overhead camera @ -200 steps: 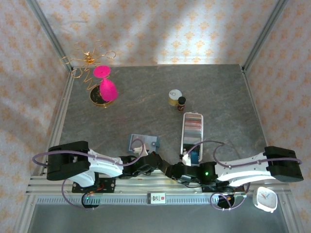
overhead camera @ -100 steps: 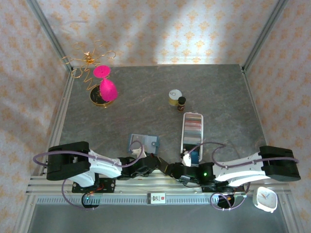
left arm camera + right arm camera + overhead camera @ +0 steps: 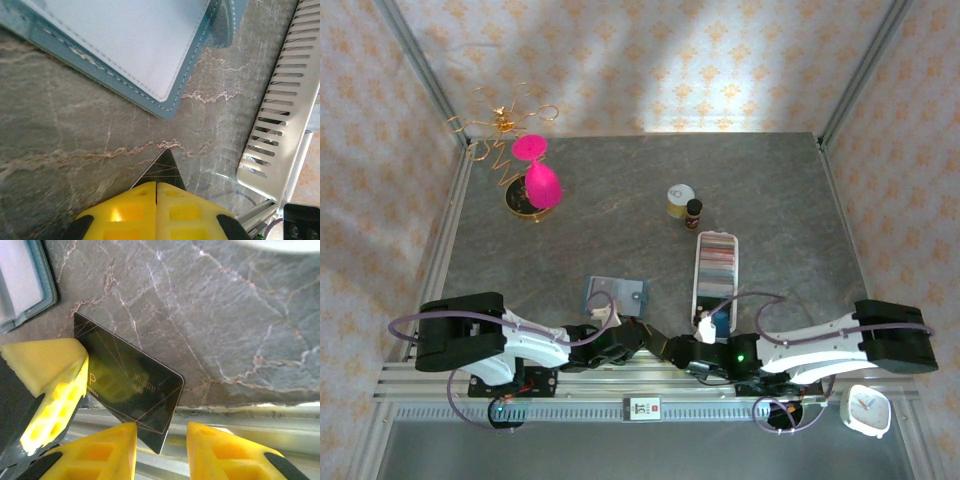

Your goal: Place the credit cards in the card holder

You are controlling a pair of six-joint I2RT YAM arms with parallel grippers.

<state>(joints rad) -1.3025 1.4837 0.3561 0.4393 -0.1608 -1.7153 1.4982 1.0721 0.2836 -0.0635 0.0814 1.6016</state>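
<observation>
Black credit card (image 3: 130, 390) pinched by the left gripper (image 3: 156, 186) — card holder (image 3: 125, 40) just ahead; right gripper (image 3: 161, 434) spread.

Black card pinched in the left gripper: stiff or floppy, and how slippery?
The black card juts flat and unbent from the shut left gripper, so it is probably stiff and light. Its glossy face reflects the gripper's yellow, so it may slip or pivot in that corner pinch.
</observation>
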